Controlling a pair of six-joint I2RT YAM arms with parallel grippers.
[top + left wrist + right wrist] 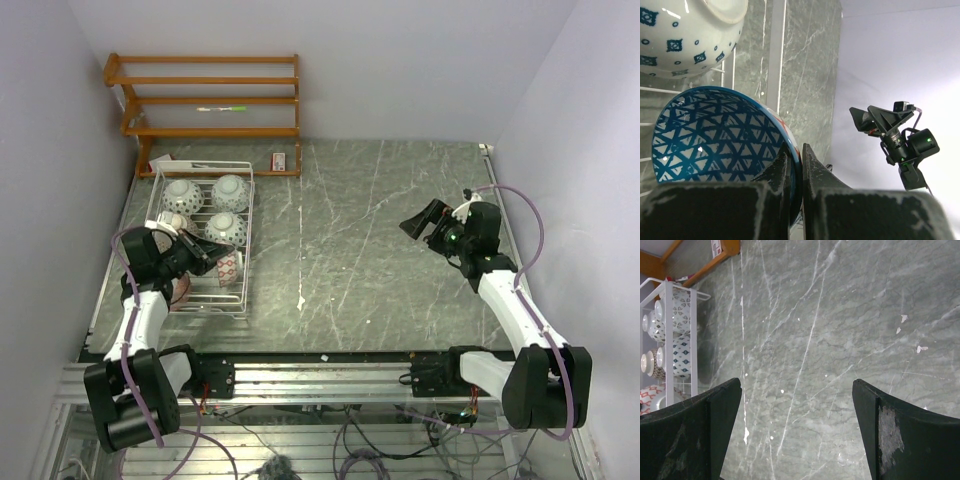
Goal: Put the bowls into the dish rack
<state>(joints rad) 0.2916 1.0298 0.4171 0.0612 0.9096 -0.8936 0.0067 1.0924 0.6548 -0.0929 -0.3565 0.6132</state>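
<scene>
Item: blue-lined bowl, rim pinched in left gripper.
Rigid, slick, likely chippable; rim the best hold; right gripper wide, empty.

Glossy glazed bowl, white wire rack

A lab: bare white walls, aluminium rail, loose cables.

Left gripper seemingly clamped, right gripper wide
</scene>
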